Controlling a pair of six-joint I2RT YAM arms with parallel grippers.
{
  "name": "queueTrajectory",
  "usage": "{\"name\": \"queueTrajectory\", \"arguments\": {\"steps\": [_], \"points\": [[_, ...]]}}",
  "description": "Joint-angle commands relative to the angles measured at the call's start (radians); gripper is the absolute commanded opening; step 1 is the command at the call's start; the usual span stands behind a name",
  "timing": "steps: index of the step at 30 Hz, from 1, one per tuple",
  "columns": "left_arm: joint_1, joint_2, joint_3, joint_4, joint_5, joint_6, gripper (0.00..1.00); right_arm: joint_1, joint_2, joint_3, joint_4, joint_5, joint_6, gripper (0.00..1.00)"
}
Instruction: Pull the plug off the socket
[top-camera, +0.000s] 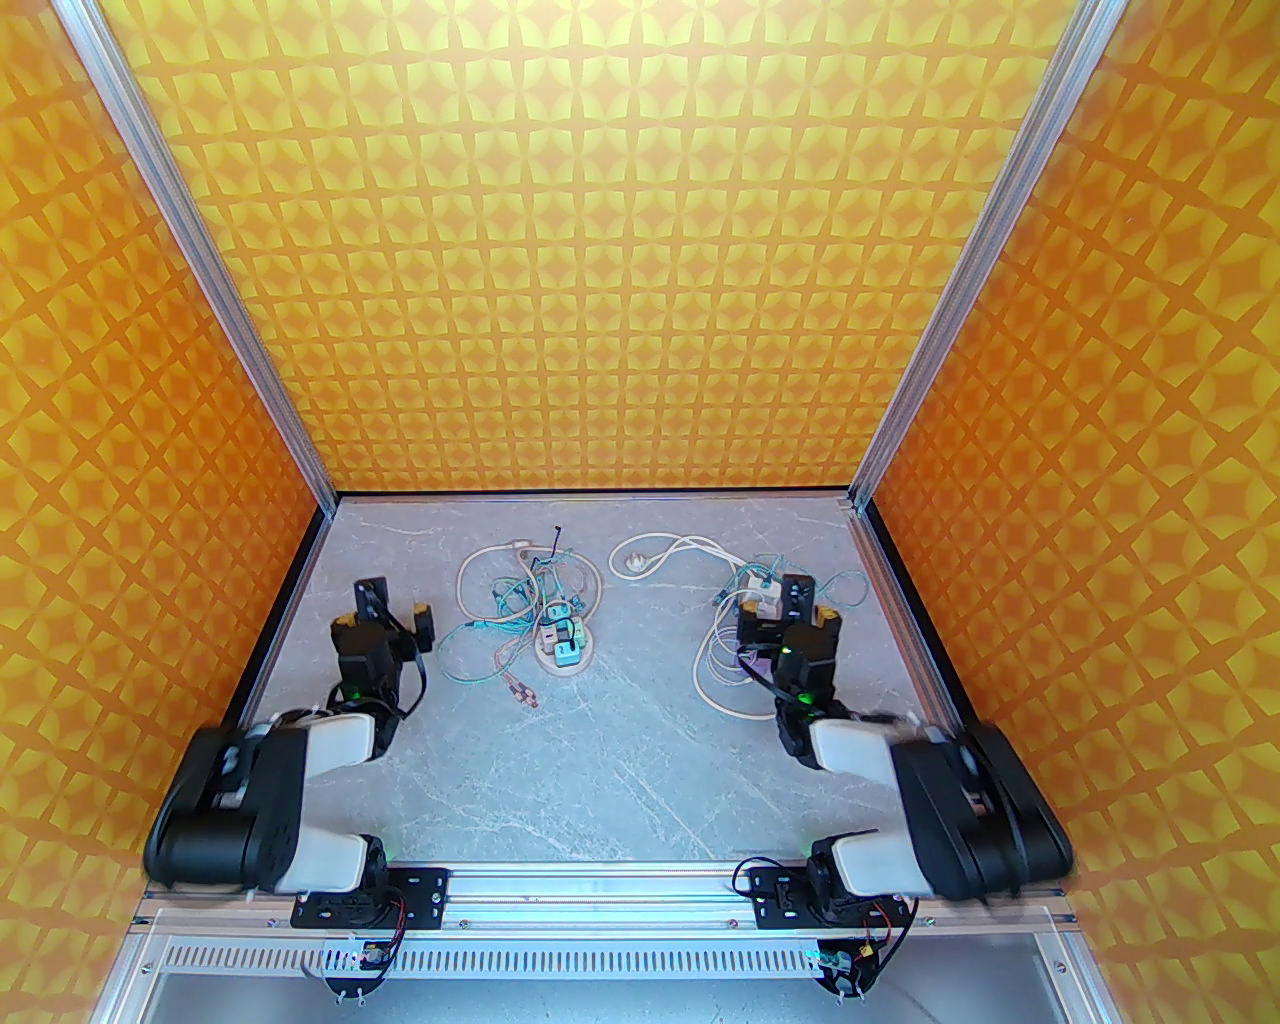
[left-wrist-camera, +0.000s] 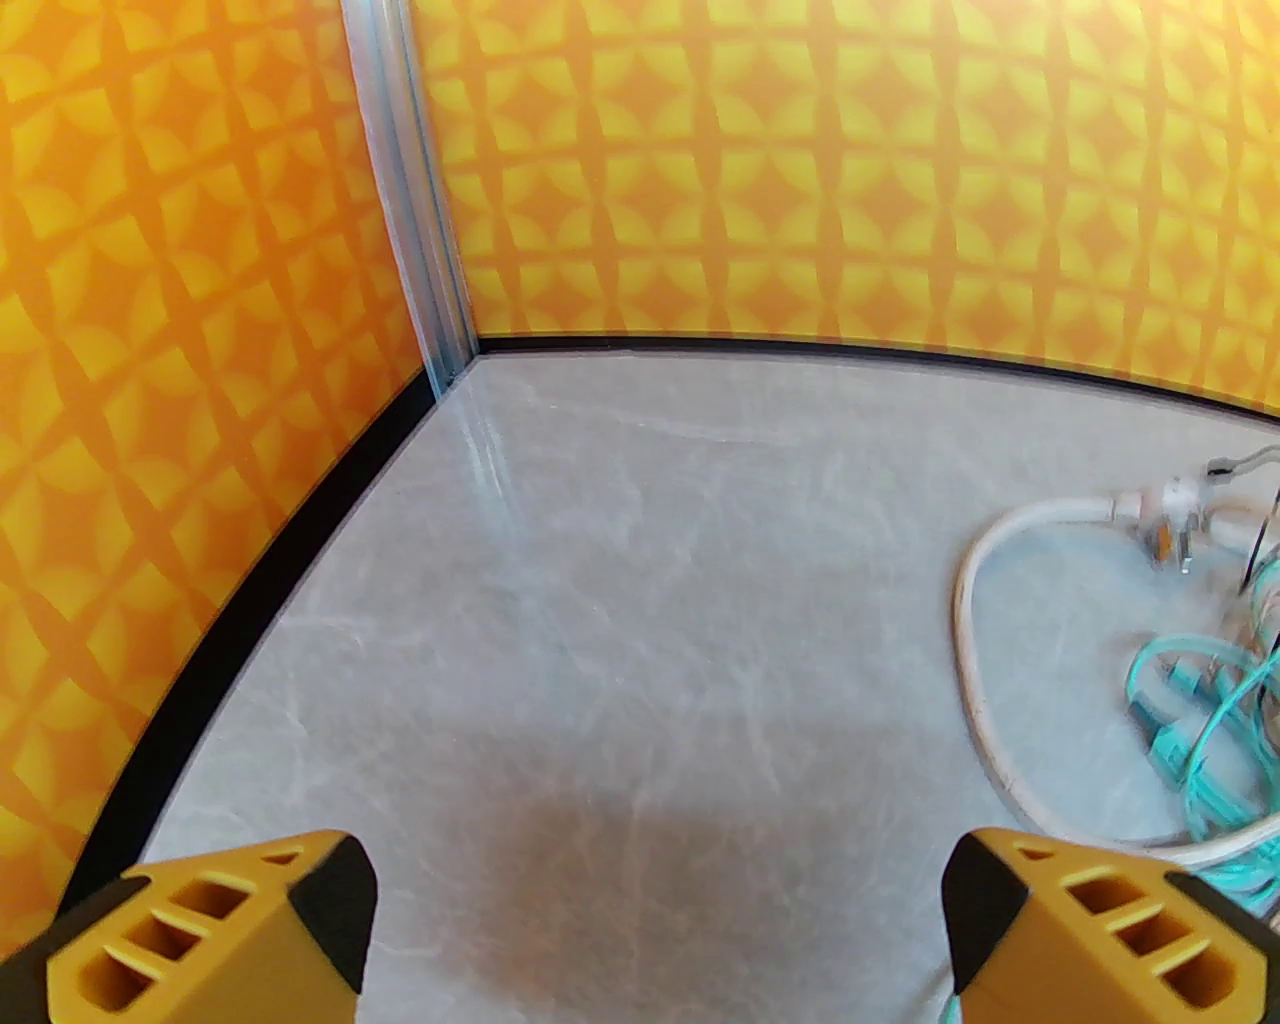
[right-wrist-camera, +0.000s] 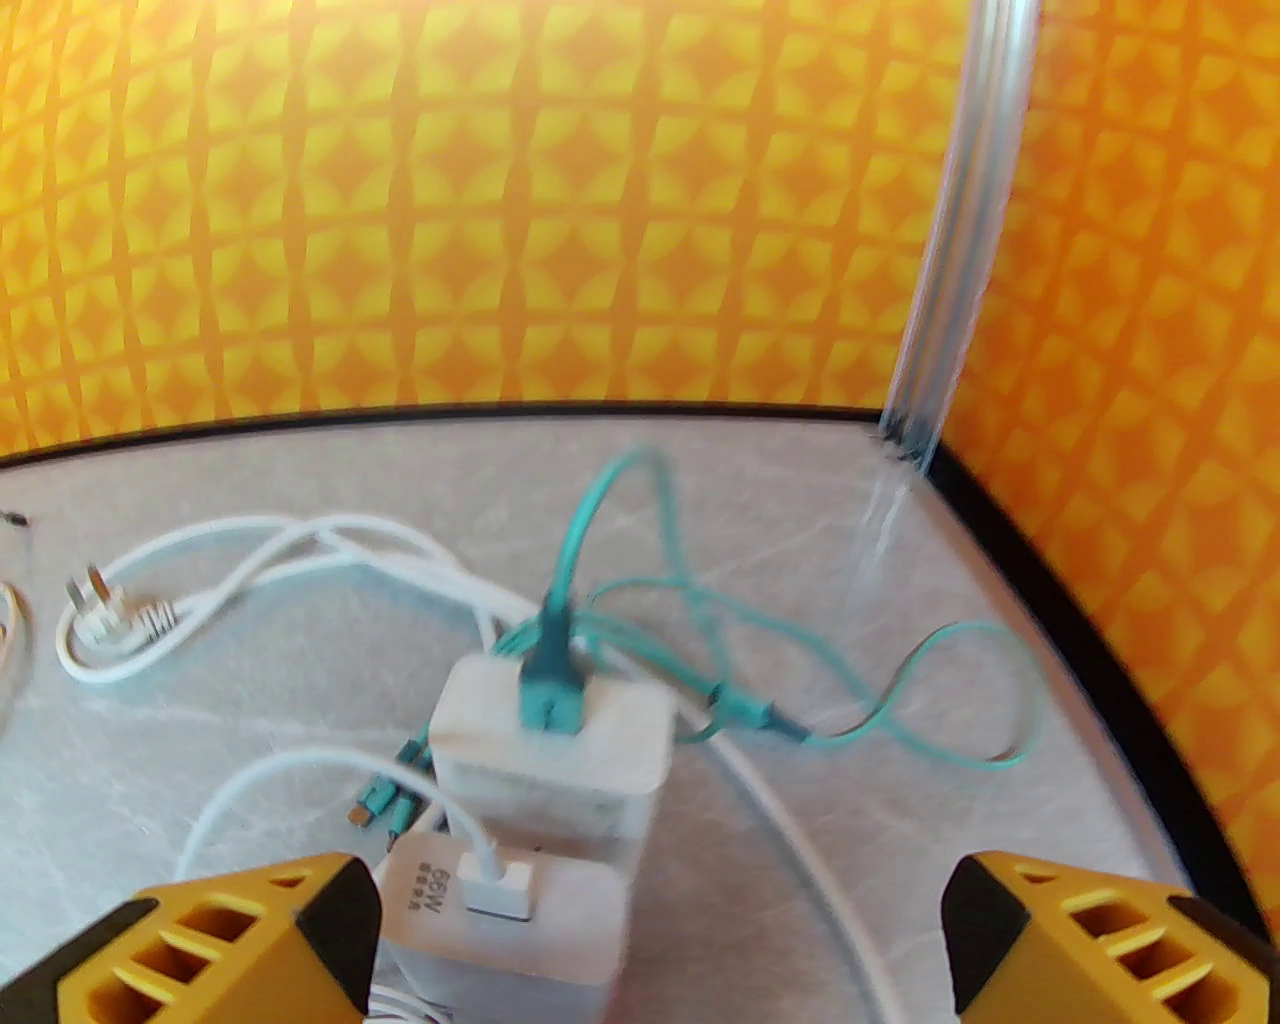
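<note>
— Teal for the plug (right-wrist-camera: 548, 690)?
— Teal, yes: dark, squat, a little blurred, standing upright in the top face of the socket (right-wrist-camera: 600, 770), with a thin teal cord (right-wrist-camera: 572, 540) arching up from it and looping away to the right.
— And the socket?
— White, boxy, round-cornered, sitting on the grey marbled worktop (right-wrist-camera: 250, 690) near the far right corner. Just in front of it, touching or not hard to tell, a white charger (right-wrist-camera: 560, 950) marked 66W with a white cable (right-wrist-camera: 320, 757) pushed into it.
— And the right claw (right-wrist-camera: 660, 940)?
— Spread wide, gripping nothing, hanging on the near side of the charger and socket, yellow fingers (right-wrist-camera: 220, 950) out to either side.
— And the left claw (left-wrist-camera: 655, 930)?
— Spread wide too, gripping nothing, over bare worktop at the left, well apart from the plug.
— Anything else lying about?
— Loose white mains plug (right-wrist-camera: 95, 610) to the left of the socket; out in the middle of the worktop, a round base (top-camera: 563, 676) crowded with small coloured adapters (top-camera: 562, 640), amid a tangle of cords (top-camera: 500, 610), teal and white.
</note>
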Motion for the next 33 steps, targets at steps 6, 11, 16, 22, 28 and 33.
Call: {"name": "queueTrajectory", "arguments": {"steps": [6, 11, 16, 22, 28, 33], "points": [[0.032, -0.211, 0.441, -1.02, -0.121, -0.578, 0.99, -0.004, -0.332, 0.263, -0.709, 0.051, 0.42, 0.98], [0.014, -0.406, 0.427, -1.088, 0.083, -0.618, 0.99, -0.004, -0.401, 0.331, -0.795, -0.093, 0.444, 0.98], [-0.104, -0.559, 0.397, -1.136, 0.129, -0.639, 0.99, -0.005, -0.341, 0.445, -1.011, -0.173, 0.467, 0.98], [-0.324, -0.554, 0.388, -1.182, 0.122, -0.678, 0.99, -0.003, -0.262, 0.45, -1.138, -0.234, 0.473, 0.98], [-0.561, -0.486, 0.355, -1.077, 0.107, -0.676, 0.99, 0.003, -0.221, 0.438, -1.172, -0.227, 0.423, 0.99], [-0.704, -0.452, 0.3, -0.892, 0.104, -0.63, 0.99, 0.021, -0.124, 0.481, -1.217, -0.195, 0.397, 0.99]]}}
